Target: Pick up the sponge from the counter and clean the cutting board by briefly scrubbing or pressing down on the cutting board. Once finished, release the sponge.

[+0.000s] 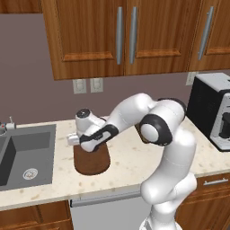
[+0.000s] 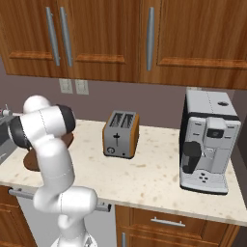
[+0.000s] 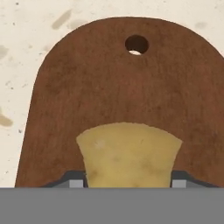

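Over cutting board [image 3: 109, 87] | tool [image 3: 127, 183] grips sponge [image 3: 129, 153]

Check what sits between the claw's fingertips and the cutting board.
The sponge, held in the claw, lies between it and the cutting board in the hand view.

The white arm rises from its base, bends at a dark elbow joint and reaches forward and down, with the wrist turned so the hand points straight downward. The gripper [image 3: 127, 181] is closed on the sponge [image 3: 129, 153], one finger tip [image 3: 75, 180] on each side, and the sponge sticks out ahead of the tips.
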Motion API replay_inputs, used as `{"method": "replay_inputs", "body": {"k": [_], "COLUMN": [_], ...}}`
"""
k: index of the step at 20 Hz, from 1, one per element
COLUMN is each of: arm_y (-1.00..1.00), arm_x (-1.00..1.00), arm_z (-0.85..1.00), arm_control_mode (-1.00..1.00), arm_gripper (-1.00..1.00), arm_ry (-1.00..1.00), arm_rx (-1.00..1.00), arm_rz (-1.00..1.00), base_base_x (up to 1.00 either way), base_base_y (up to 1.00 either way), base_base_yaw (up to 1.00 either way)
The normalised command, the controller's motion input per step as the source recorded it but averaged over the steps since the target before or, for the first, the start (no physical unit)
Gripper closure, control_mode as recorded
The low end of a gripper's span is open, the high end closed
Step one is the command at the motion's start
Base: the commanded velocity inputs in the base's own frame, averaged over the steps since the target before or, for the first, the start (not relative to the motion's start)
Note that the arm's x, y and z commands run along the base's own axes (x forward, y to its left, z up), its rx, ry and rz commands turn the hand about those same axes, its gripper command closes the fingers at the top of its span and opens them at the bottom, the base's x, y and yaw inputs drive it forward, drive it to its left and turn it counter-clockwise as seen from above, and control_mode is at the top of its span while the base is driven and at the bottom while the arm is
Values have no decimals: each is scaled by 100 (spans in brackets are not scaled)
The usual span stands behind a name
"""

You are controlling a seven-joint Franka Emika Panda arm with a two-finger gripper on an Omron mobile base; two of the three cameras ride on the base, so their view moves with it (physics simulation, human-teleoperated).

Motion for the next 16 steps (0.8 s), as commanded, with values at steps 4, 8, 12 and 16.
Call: {"method": "replay_inputs", "body": {"k": [4,8,12,16], "arm_y": [2,4,1,0], "arm_x": [-95,-94,-88,-56], "arm_z": [-26,-21,-12,-10], "arm_control_mode": [-100,-100,-100,-100], "arm_gripper": [100,100,100,100], "arm_ry": [0,0,0,4], "arm_rx": [0,0,0,1], "arm_rz": [-1,-3,-3,-4], "base_base_x": [0,0,0,0], "base_base_y": [0,0,0,0], "base_base_yaw": [0,0,0,0]}}
